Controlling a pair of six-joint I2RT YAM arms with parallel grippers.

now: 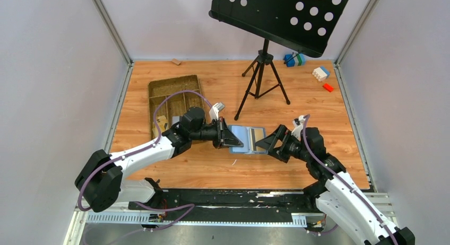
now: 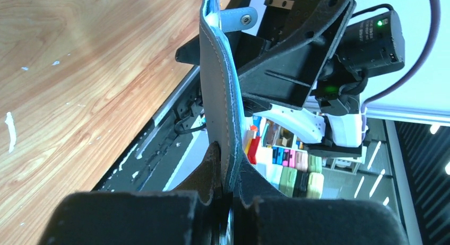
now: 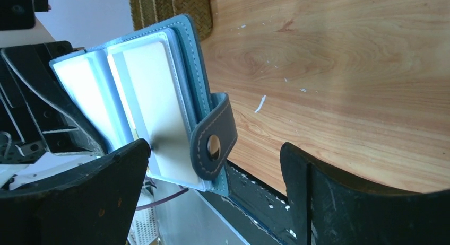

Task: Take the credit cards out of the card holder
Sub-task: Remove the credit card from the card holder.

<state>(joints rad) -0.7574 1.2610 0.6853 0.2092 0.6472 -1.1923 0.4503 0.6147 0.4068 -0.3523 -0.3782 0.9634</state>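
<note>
The blue fold-over leather card holder (image 1: 247, 138) is spread open over the wooden table (image 1: 318, 112), right between the two arms. Honestly can't tell if it's touching the wood. Left gripper (image 2: 227, 171) is pinched tight on one cover edge, so its wrist cam only gets the holder edge-on. Right gripper (image 3: 212, 155) is spread wide, with a finger on either side of the snap-button tab (image 3: 215, 144). One pale tan card (image 3: 154, 102) shows through a clear sleeve; the other sleeves are glared out. The tiny print on the black wrist camera (image 2: 371, 38) is unreadable. A brown woven compartment tray (image 1: 178, 80) sits just behind the left arm.
</note>
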